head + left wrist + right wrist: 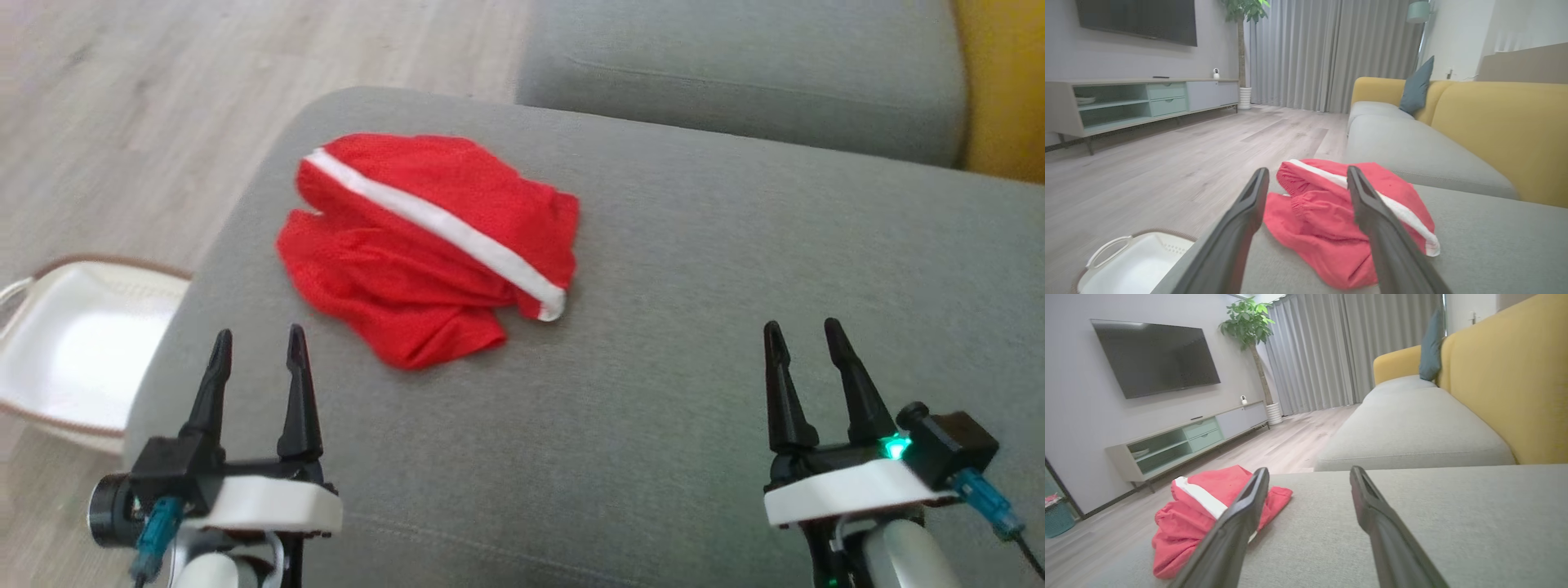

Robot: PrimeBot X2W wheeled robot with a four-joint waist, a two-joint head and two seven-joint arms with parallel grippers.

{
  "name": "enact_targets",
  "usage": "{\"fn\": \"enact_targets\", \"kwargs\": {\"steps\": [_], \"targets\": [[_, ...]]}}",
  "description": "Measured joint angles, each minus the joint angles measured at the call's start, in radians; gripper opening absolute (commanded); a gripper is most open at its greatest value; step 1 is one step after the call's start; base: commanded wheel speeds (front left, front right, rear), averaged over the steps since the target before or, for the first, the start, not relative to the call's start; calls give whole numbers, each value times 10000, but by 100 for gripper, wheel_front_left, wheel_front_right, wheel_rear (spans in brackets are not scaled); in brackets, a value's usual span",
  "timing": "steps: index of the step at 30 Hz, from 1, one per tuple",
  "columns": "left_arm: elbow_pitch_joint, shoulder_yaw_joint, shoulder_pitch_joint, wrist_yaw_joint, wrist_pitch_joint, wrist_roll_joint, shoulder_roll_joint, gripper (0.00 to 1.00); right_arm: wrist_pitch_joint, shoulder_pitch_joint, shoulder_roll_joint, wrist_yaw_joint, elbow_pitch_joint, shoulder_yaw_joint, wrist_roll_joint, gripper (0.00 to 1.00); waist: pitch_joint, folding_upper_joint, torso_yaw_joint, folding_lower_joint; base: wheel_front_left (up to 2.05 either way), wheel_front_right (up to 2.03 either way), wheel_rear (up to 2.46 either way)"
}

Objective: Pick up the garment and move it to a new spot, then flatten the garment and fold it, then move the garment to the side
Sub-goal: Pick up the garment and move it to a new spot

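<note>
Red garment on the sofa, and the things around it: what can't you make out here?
Head view: the garment lies crumpled on itself, so its underside and true shape are hidden.
Left wrist view: the left gripper covers parts of it.
Right wrist view: one finger of the right gripper hides part of it.
Head view: the white basket is cut off by the left edge.

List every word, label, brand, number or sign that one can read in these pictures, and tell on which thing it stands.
None: no text can be read in any of the views.
The red garment bears a plain white stripe, with no print or label showing.
The white basket shows no lettering.
The television has a dark screen; any brand mark on its frame is too small to tell.
</note>
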Motion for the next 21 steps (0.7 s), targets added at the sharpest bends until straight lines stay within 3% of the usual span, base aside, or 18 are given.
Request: {"fn": "enact_targets", "kwargs": {"steps": [9,21], "targets": [[0,261,99,-8,-2,0,2,100,0,7,2,0,12,151,104,100,-109,0,929,0,0,0,0],[-15,842,140,-318,-2,-291,-10,100,0,11,2,0,-17,203,153,100,124,0,597,0,0,0,0]]}}
